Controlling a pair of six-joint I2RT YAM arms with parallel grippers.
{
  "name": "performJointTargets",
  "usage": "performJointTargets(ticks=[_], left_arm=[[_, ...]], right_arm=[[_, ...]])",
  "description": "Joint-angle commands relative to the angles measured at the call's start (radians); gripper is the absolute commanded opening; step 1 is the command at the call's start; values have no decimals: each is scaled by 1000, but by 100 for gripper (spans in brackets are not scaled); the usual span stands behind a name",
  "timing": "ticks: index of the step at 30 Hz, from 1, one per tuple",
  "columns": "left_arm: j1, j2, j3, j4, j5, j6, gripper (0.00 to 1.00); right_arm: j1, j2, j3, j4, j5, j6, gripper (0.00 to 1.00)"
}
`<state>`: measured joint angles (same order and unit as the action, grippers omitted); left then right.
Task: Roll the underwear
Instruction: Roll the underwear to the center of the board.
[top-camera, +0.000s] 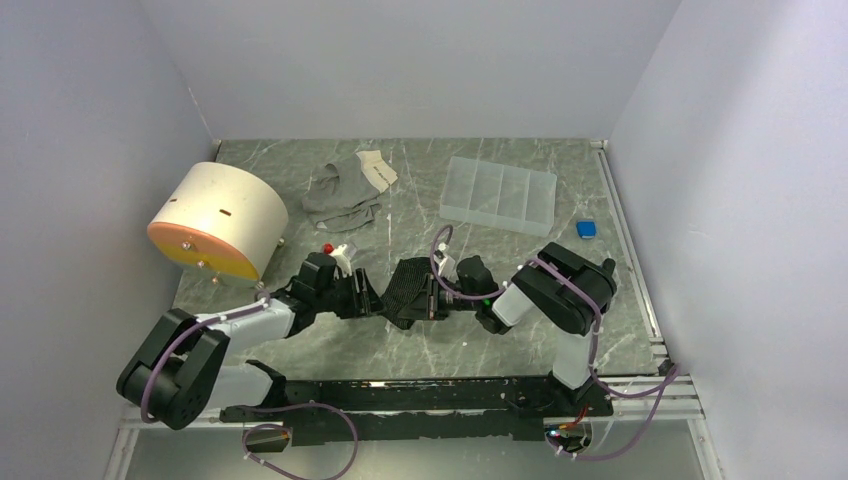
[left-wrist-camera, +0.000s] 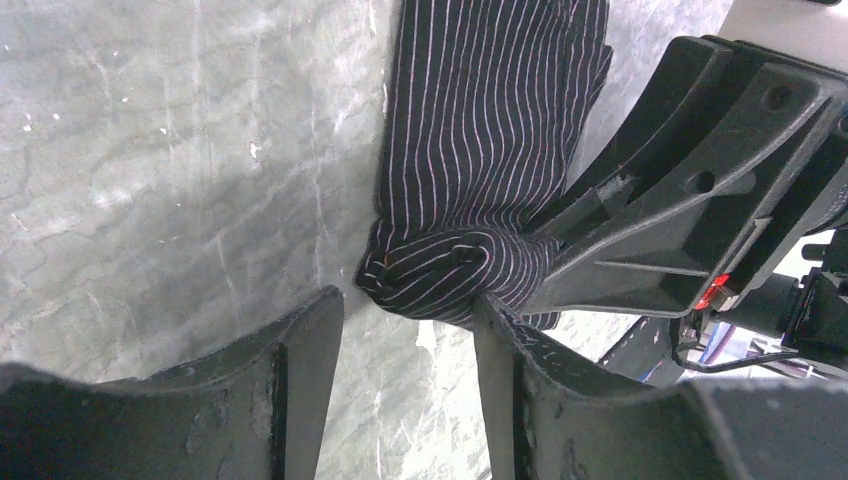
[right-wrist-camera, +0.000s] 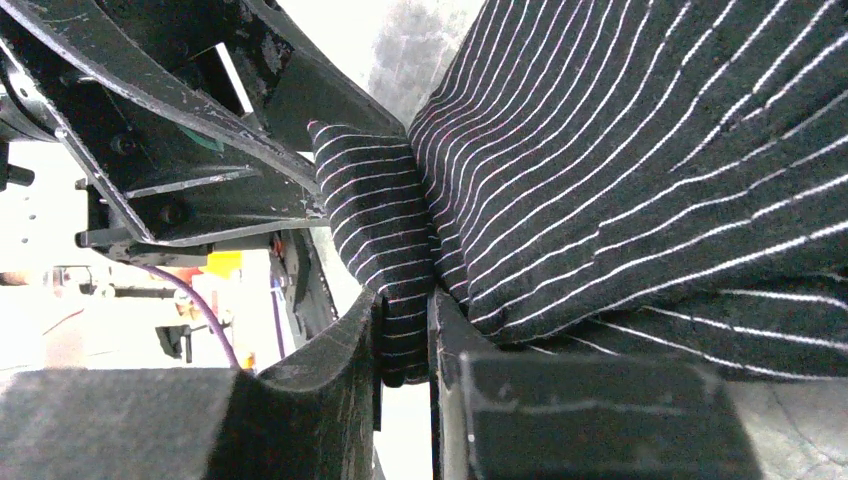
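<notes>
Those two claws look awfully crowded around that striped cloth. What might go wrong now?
The right gripper pinches only a thin fold of the underwear; if it slips, the folded end may loosen. The left gripper is open and close against the right one, so they might bump.

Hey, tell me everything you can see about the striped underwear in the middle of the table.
The underwear is dark, soft fabric with thin pale stripes. It lies on the grey marbled table, one end loosely folded over, the rest flat. The right gripper pinches a fold of it. The left gripper stands open at the folded end, one fingertip touching it.
</notes>
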<state>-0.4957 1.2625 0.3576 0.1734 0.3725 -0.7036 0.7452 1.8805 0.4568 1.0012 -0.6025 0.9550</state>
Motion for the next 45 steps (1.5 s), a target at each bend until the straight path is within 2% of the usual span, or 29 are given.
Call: performJointTargets(ticks=[1, 8, 11, 19, 21, 26, 30, 37, 41, 45], left_arm=[[-8, -11, -8, 98, 9, -20, 56], [-8, -153, -72, 153, 50, -52, 63], [-9, -142, -78, 186, 36, -66, 66], [-12, 42, -31, 161, -3, -45, 52], [-14, 54, -30, 142, -23, -43, 52], [-24, 107, 17, 41, -98, -6, 54], [-33, 134, 48, -23, -141, 16, 53], [-51, 170, 78, -54, -157, 31, 53], [-74, 189, 99, -67, -164, 41, 52], [-92, 205, 114, -74, -168, 39, 52]], right_arm=[[0, 3, 7, -203, 39, -78, 16], [-6, 47, 2, -141, 19, -39, 14], [-7, 52, 3, -137, 18, -36, 14], [-14, 39, -1, -139, 14, -35, 17], [-17, 34, -3, -136, 10, -32, 20], [-18, -39, 8, -169, -8, -63, 37], [-18, -150, 55, -357, 36, -181, 48], [-5, -358, 166, -790, 248, -461, 52], [31, -464, 203, -875, 405, -627, 53], [154, -523, 193, -803, 526, -855, 55]])
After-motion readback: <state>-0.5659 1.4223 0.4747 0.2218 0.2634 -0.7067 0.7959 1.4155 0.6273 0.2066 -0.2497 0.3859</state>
